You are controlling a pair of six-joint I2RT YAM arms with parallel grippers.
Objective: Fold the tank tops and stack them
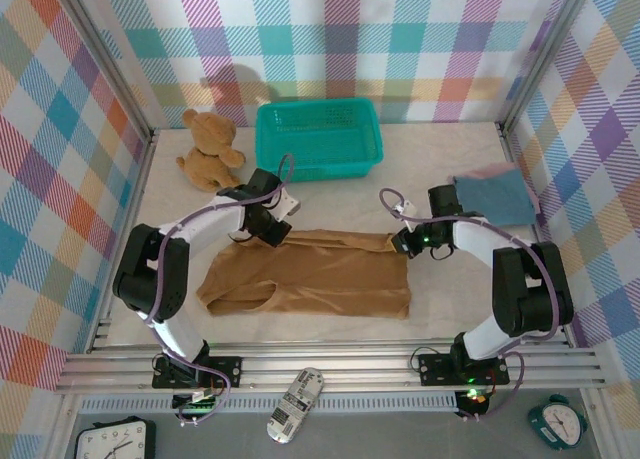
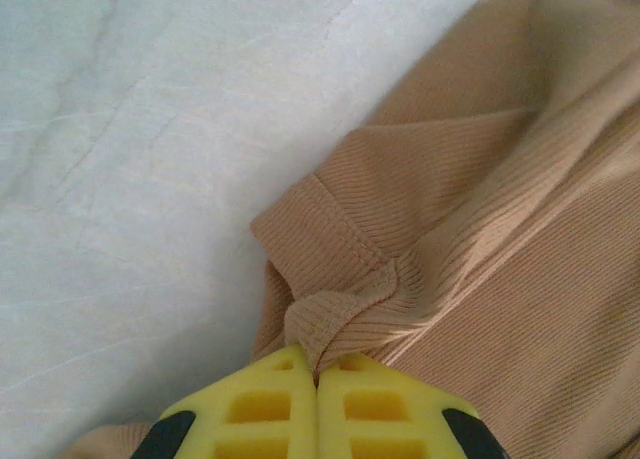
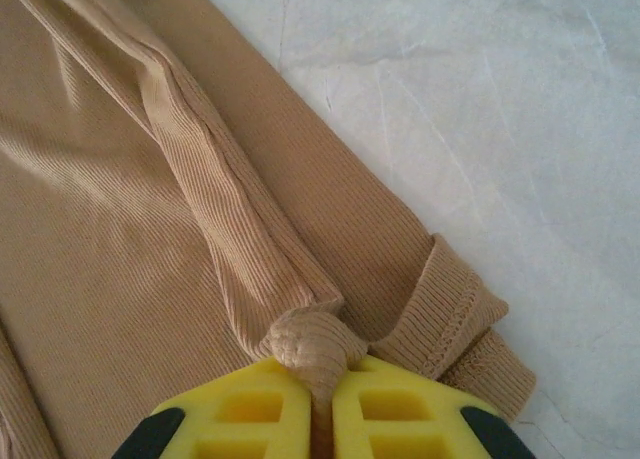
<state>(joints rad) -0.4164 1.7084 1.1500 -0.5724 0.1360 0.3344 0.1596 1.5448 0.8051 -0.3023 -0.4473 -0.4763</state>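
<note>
My left claw [image 2: 318,379] and right claw [image 3: 322,377] each pinch cloth at the ochre tank top's [image 1: 320,279] far edge.

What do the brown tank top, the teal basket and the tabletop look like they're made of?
The brown tank top looks like soft, matte rib-knit fabric, perhaps cotton blend: fine ribs and stitched hems show. The teal basket is likely moulded plastic, given its uniform colour and mesh walls. The tabletop is smooth and white with faint grey veins; stone or laminate, I cannot tell.
</note>
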